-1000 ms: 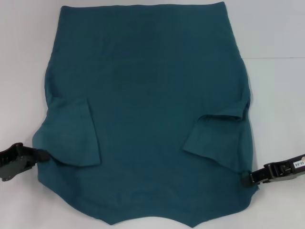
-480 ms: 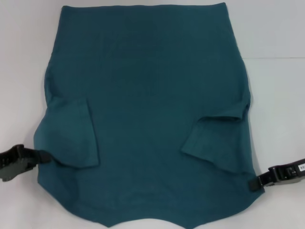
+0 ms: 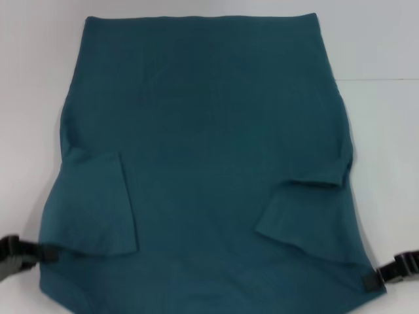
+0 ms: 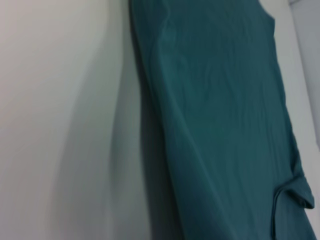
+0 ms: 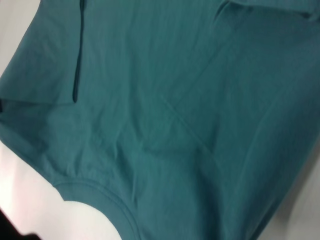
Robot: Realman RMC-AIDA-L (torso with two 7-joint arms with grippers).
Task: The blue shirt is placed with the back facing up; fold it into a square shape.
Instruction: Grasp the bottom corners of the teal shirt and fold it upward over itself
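Observation:
The blue shirt (image 3: 209,150) lies spread on the white table, plain side up, with both short sleeves folded inward over the body. Its near corners look drawn up and toward me. My left gripper (image 3: 47,253) is shut on the shirt's near left corner, and my right gripper (image 3: 374,281) is shut on the near right corner. The left wrist view runs along one long side of the shirt (image 4: 225,125). In the right wrist view the shirt (image 5: 200,100) fills the picture, with its curved neckline at one edge and a folded sleeve beyond.
The white table (image 3: 33,98) shows bare to the left and right of the shirt. A faint seam line (image 3: 380,80) crosses the table at the far right.
Both grippers have moved toward me and slightly outward. The shirt's near edge has come with them, and its far hem has slid a little nearer.

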